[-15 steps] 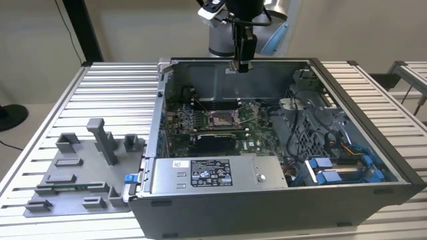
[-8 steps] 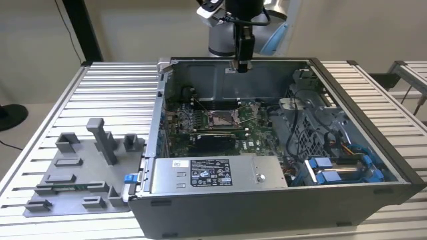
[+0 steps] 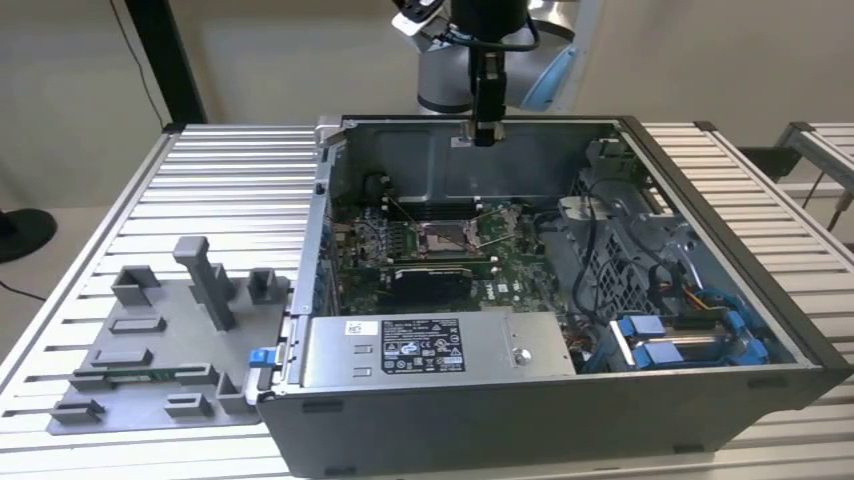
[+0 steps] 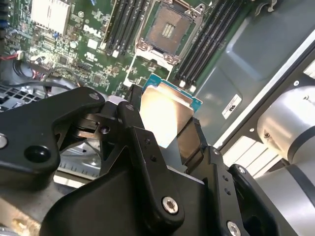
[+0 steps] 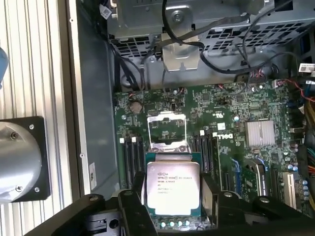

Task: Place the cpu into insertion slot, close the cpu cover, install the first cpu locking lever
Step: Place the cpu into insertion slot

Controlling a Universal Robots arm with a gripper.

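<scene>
My gripper hangs over the far wall of the open computer case, shut on the cpu. The cpu is a flat square chip with a silvery top and a green edge, and it is clamped by two opposite edges between the black fingers. It is well above the green board. The insertion slot lies open below and ahead of the chip, showing its dark pin field inside a thin metal rim. In the exterior view the slot sits mid-board with thin levers standing up beside it. I cannot make out the cpu cover apart from the rim.
Black memory slots flank the socket on both sides. A finned heatsink sits on the board. A silver power supply fills the case's near side, with cables and a blue-tabbed drive cage at the exterior view's right. A grey fixture tray lies outside, to the left.
</scene>
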